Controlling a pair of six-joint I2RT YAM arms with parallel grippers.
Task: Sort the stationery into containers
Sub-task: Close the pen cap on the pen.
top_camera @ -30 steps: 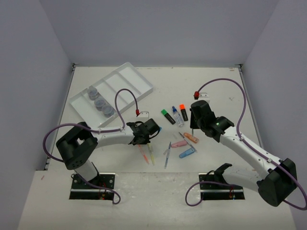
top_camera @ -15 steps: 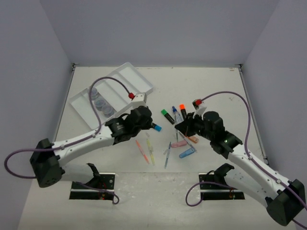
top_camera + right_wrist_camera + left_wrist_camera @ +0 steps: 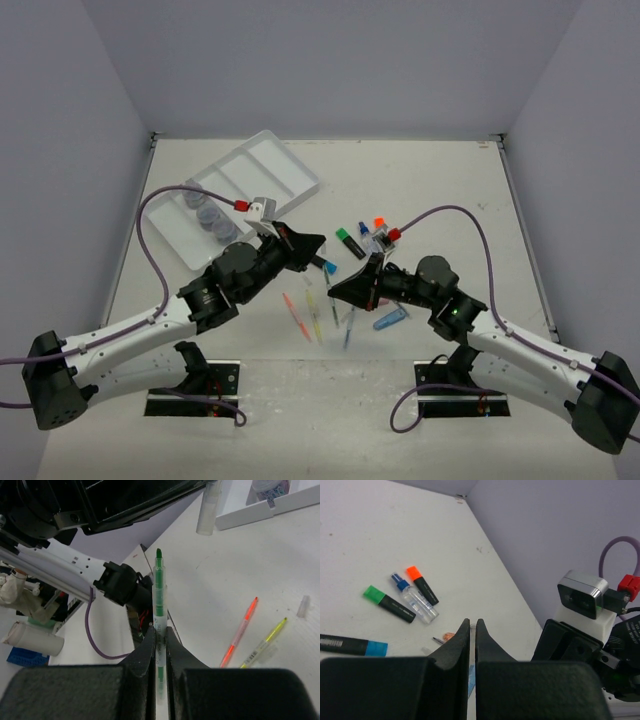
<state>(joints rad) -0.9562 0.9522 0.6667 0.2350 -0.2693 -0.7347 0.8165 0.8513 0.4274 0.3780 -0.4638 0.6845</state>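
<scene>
Both my arms have swung up and met just right of the tray [image 3: 280, 165]. The right gripper [image 3: 159, 630] jaws pinch a green pen [image 3: 159, 595], now off the tabletop [image 3: 430, 180], so one item is ready for sorting. Only the right wrist view shows a pale tube [image 3: 209, 507] sticking from the left gripper [image 3: 473, 622], jaws pressed together on it.

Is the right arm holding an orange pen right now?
No, the pen clamped between the right fingers is green; the orange pen lies on the table.
</scene>
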